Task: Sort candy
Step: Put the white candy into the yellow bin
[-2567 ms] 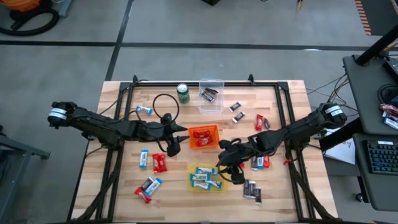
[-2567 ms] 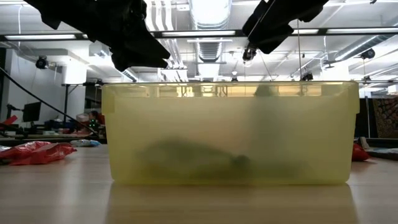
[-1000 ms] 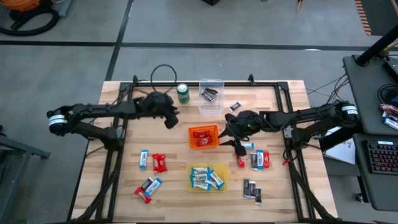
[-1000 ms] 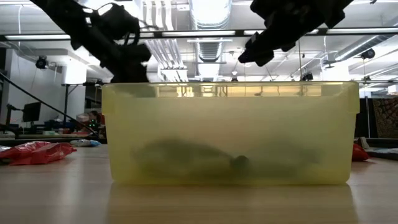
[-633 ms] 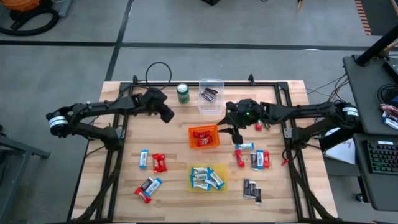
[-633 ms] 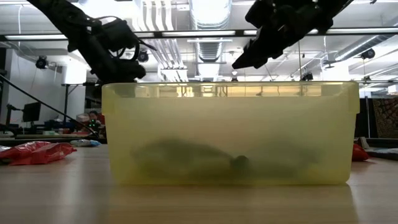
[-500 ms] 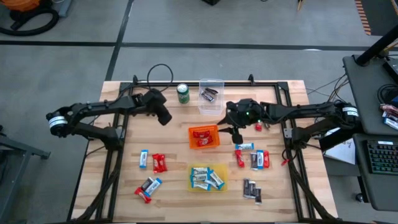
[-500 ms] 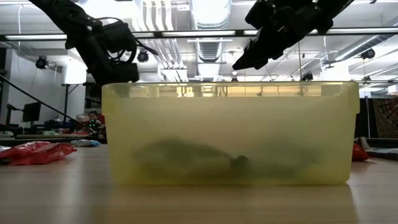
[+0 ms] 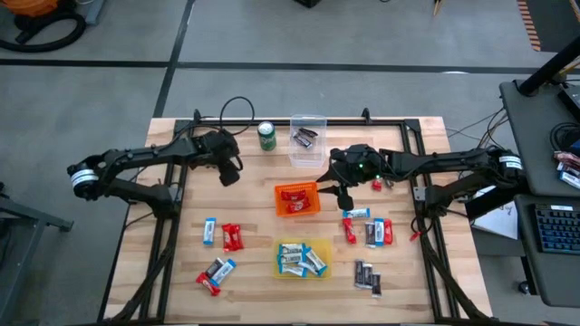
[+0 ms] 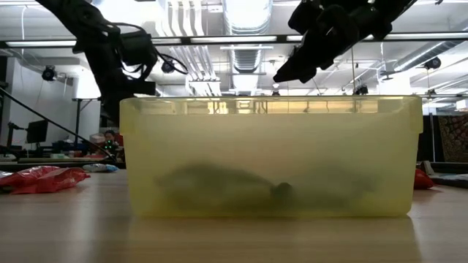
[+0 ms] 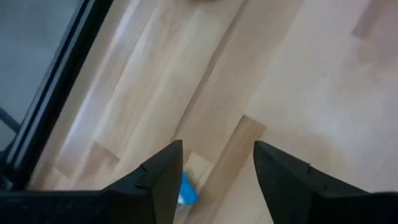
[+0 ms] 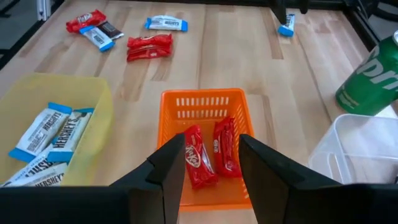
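From the near edge of the table [image 9: 181,299], I see loose candy [image 9: 216,271] at the near left and dark bars [image 9: 365,276] at the near right, with blue-and-white bars already in the yellow bin [image 9: 302,259]. Mid-table, my right gripper [image 12: 211,163] hangs over the orange bin [image 9: 297,199], fingers parted and empty, two red bars lying inside. I judge that drop done, so it needs a fresh pick next. Farther back, my left gripper [image 11: 216,169] hovers above a blue-and-white bar [image 11: 186,191], fingers wide apart with nothing held. It must descend and close on that bar.
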Tool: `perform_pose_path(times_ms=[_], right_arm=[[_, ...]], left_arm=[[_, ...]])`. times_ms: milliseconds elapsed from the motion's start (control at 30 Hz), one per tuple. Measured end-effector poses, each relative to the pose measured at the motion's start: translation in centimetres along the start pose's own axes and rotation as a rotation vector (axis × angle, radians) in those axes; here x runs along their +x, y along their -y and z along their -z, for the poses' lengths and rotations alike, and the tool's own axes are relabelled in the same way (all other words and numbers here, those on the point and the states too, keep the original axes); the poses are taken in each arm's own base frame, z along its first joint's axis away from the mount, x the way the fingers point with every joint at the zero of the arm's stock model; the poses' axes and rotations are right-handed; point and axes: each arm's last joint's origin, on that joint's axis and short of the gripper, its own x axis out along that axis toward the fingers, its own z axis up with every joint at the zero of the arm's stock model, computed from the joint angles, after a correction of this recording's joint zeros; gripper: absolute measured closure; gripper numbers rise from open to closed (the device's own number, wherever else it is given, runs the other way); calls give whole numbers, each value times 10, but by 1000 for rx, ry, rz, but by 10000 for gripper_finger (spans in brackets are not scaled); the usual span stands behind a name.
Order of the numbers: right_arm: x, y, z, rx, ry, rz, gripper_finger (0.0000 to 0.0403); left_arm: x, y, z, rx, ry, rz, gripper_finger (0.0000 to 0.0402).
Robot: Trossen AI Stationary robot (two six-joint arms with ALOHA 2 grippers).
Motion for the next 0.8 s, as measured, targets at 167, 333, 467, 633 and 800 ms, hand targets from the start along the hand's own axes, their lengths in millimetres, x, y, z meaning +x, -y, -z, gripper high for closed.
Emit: perform_pose_path(times_ms=[167, 333, 467, 633, 800], right_arm=[[0, 0, 1, 3, -2, 0, 264], [1, 0, 4, 10, -11, -2, 260], [1, -1, 5, 21, -16, -2, 259], [1, -1, 6, 29, -16, -3, 264], [1, -1, 6, 29, -18, -3, 261]], left_arm=[[12, -13, 8, -15, -111, -22, 230], [35, -27, 18, -84, -276, -93, 233], [55, -31, 22, -67, -353, -84, 233], [72, -32, 25, -36, -411, -78, 234], [76, -31, 26, -34, -428, -63, 254]])
